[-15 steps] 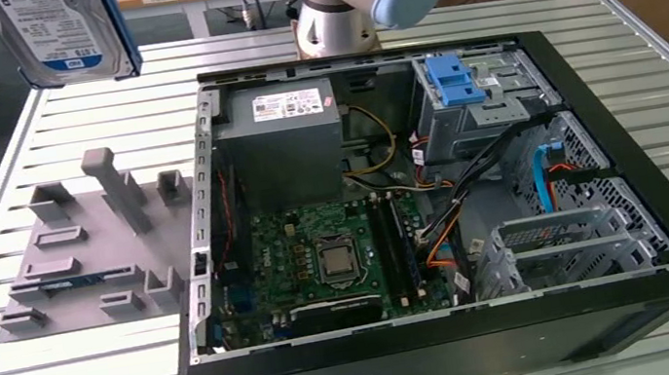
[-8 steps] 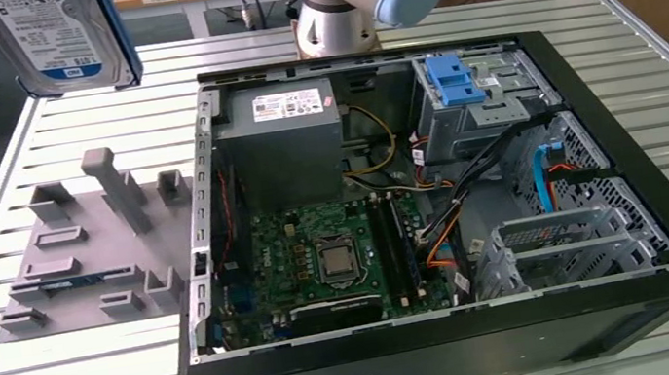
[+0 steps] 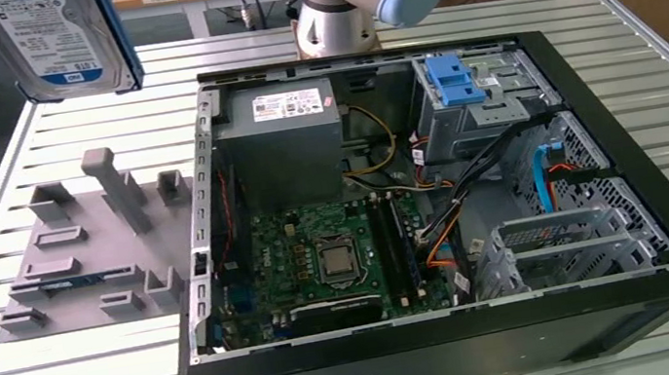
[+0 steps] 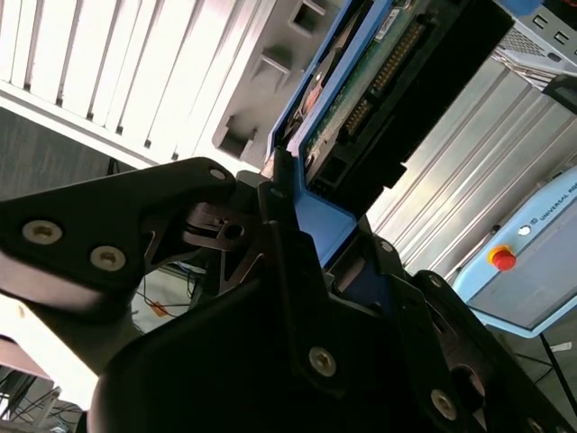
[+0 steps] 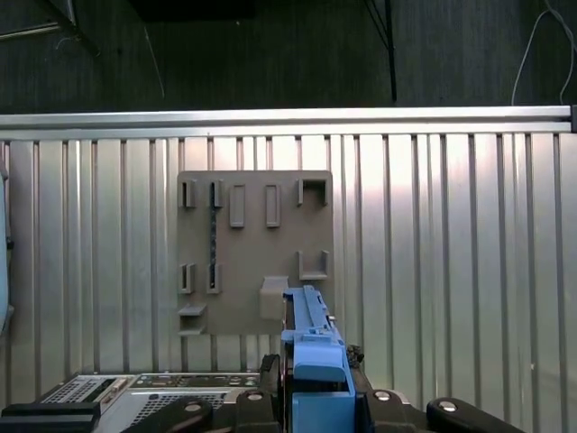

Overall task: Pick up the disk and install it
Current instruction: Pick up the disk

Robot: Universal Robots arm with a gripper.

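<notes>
Tool (image 5: 315, 374) tight on disk (image 3: 58, 39); aloft over table (image 5: 451, 225)

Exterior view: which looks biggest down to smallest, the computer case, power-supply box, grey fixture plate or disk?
1. computer case
2. grey fixture plate
3. power-supply box
The disk looks about level with the power-supply box, but it is close to the camera and cut off by the picture's edge, so I leave it unranked.
</notes>
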